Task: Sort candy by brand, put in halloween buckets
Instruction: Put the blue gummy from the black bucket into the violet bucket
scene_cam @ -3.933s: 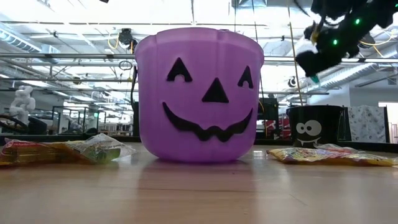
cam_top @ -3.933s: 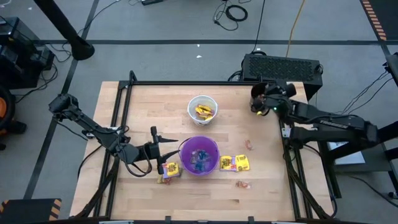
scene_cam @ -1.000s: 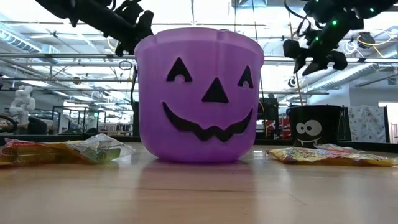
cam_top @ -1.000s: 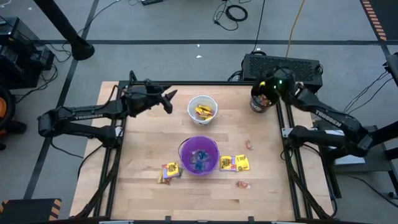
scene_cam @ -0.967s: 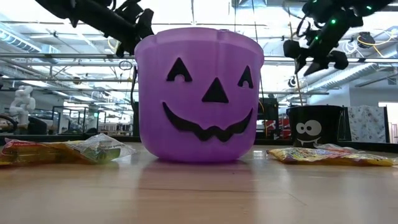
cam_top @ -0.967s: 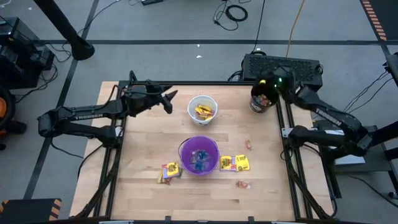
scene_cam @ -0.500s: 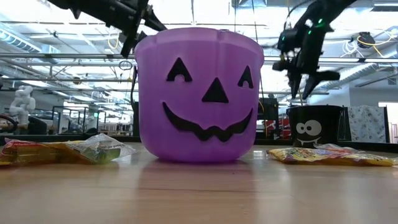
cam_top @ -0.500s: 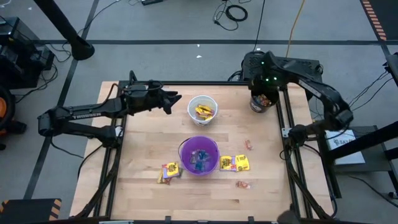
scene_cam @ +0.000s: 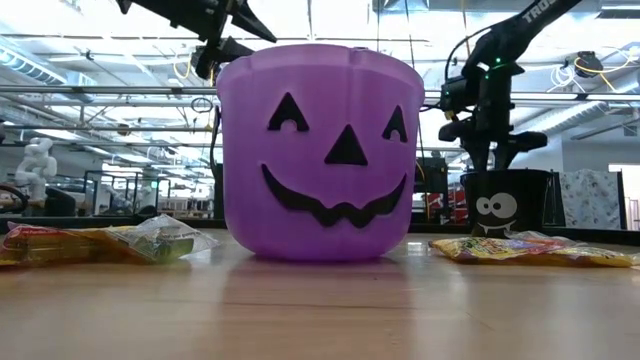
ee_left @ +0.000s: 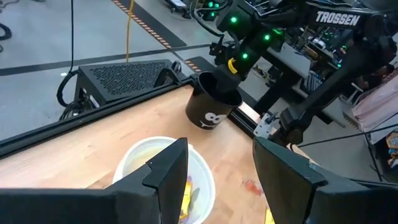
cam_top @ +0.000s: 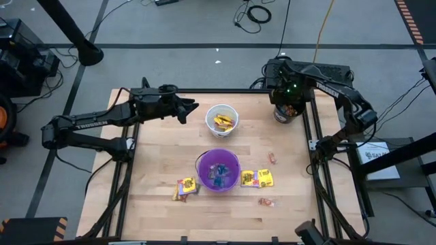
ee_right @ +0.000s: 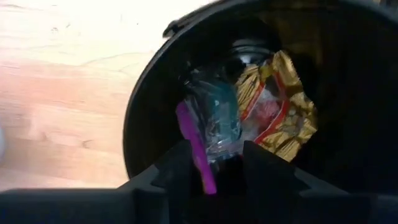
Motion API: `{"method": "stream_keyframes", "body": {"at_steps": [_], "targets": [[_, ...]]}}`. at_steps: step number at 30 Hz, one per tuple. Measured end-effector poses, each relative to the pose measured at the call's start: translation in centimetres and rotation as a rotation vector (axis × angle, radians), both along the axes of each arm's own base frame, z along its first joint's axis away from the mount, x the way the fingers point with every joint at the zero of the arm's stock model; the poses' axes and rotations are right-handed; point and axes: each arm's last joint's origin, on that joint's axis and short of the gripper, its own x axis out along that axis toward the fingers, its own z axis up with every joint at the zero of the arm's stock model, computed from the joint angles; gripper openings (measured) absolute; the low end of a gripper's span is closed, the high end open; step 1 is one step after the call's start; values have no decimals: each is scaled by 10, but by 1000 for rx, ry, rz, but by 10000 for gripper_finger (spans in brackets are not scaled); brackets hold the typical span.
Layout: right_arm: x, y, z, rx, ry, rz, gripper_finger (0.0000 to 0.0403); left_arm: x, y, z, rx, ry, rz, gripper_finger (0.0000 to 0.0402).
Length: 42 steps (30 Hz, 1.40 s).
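Observation:
My right gripper (cam_top: 289, 96) points straight down over the black bucket (cam_top: 289, 113) at the table's far right corner, part open above a clear blue-green candy (ee_right: 214, 127) with a pink strip. A gold and red wrapper (ee_right: 277, 112) lies inside that bucket. My left gripper (cam_top: 193, 109) is open and hovers just left of the white bucket (cam_top: 212, 113), which holds yellow candy (cam_top: 223, 122). The purple bucket (cam_top: 201, 163) stands in the middle, with blue and pink sweets in it. Yellow packets (cam_top: 187, 185) (cam_top: 257, 178) lie on either side of it. My right gripper (ee_right: 217, 168) holds nothing yet, coming from above and pointing down. The candy lies below the fingers, inside the black bucket (ee_right: 134, 124).
Two small red sweets (cam_top: 272, 158) (cam_top: 264, 201) lie on the wood right of the purple bucket. A black box with a ridged top (cam_top: 310, 71) sits beyond the far edge behind the black bucket. Black frame rails run along the table's sides.
My right arm has swung its forearm toward the far edge, and its gripper has turned from a slant to pointing straight down over the black bucket. My left gripper has moved well toward the far edge, from beside the purple bucket to beside the white bucket.

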Motion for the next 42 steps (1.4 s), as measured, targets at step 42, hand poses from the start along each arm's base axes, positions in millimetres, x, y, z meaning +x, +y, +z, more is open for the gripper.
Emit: {"method": "stream_keyframes", "body": {"at_steps": [42], "targets": [[-8,3,-50,-53,-21,29,181,-1,0,-4,-11,39,1,189]]}}
